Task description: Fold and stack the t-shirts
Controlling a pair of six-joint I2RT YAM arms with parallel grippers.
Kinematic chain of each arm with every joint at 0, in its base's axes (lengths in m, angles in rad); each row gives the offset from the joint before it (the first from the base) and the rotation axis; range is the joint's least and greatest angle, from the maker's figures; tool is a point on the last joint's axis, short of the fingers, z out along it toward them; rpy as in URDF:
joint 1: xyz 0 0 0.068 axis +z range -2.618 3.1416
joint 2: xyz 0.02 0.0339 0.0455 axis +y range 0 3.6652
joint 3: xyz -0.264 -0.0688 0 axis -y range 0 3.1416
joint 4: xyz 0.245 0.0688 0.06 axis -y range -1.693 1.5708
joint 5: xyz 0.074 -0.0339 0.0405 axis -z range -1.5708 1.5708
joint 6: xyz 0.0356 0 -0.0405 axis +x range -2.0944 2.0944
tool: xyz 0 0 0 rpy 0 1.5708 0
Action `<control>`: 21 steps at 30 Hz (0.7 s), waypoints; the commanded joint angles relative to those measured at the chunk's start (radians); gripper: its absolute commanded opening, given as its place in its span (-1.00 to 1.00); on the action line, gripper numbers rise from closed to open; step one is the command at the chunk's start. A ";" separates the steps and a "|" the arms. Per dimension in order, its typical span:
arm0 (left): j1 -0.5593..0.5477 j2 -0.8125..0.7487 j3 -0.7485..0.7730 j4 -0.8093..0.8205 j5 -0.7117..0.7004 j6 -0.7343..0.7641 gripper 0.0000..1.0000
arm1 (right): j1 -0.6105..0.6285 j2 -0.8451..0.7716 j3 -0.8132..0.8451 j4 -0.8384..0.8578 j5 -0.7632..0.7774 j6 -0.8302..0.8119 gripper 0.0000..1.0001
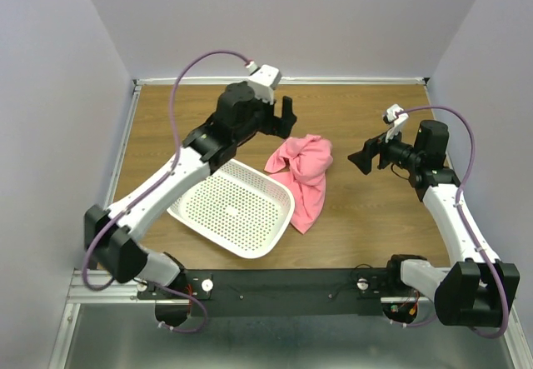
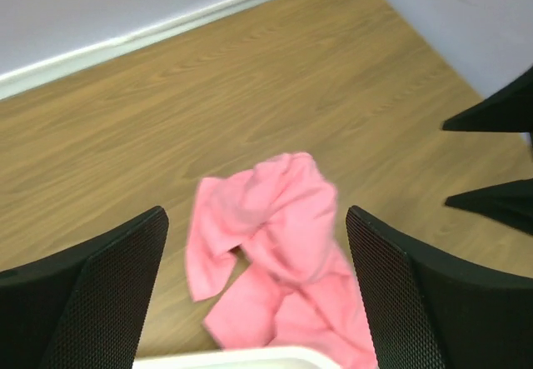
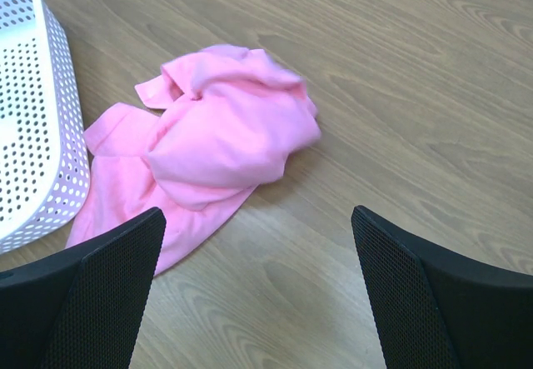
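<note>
A salmon-pink t-shirt [image 1: 303, 173] lies crumpled on the wooden table, just right of the white basket. It also shows in the left wrist view [image 2: 279, 252] and in the right wrist view [image 3: 208, 140]. Its collar and label are hidden in the folds. My left gripper [image 1: 286, 116] hangs above the table behind and left of the t-shirt, open and empty [image 2: 258, 294]. My right gripper [image 1: 363, 157] is right of the t-shirt, apart from it, open and empty [image 3: 258, 294].
A white perforated plastic basket [image 1: 210, 221] sits tilted at the front left, its rim touching the t-shirt's edge; it also shows in the right wrist view [image 3: 33, 119]. White walls close the table at the back and both sides.
</note>
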 commanded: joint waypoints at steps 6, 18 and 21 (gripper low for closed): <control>0.043 -0.363 -0.340 0.015 -0.279 -0.150 0.97 | 0.029 0.035 0.036 -0.170 -0.305 -0.203 1.00; 0.088 -0.964 -0.699 0.140 -0.385 -0.100 0.97 | 0.651 0.425 0.428 -0.242 0.198 -0.137 0.90; 0.091 -1.151 -0.781 0.168 -0.420 -0.094 0.97 | 0.770 0.620 0.565 -0.255 0.437 -0.098 0.90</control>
